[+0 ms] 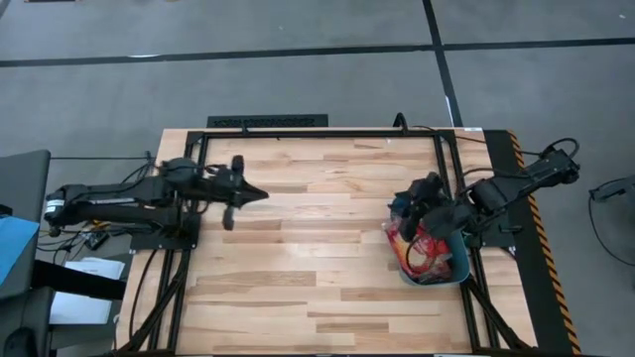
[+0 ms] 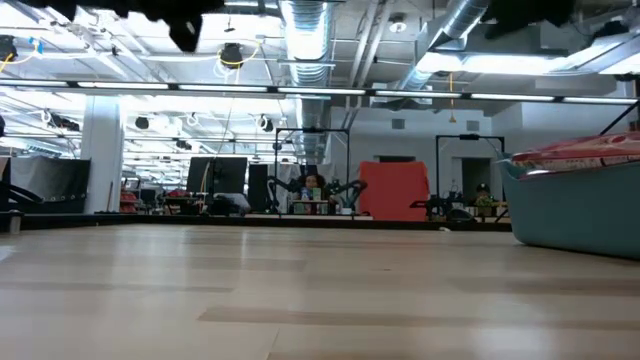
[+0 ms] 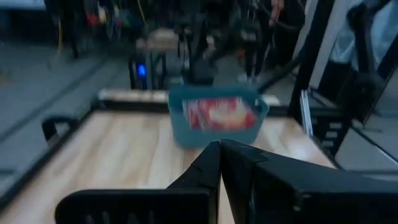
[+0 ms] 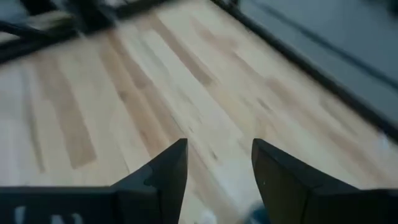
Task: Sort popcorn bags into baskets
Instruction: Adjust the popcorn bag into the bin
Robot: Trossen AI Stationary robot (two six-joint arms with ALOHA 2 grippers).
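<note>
Your right claw hangs spread and empty over the basket; your left waits pressed together far across the table.

The wooden table (image 1: 298,248) is widest. The teal basket (image 1: 458,268) sits under your right claw (image 4: 219,163), whose fingers stand apart gripping nothing. Red popcorn bags (image 1: 429,253) lie piled in that basket, just below the claw. Your left claw (image 3: 220,149), fingers touching, points at the basket from well away.
</note>
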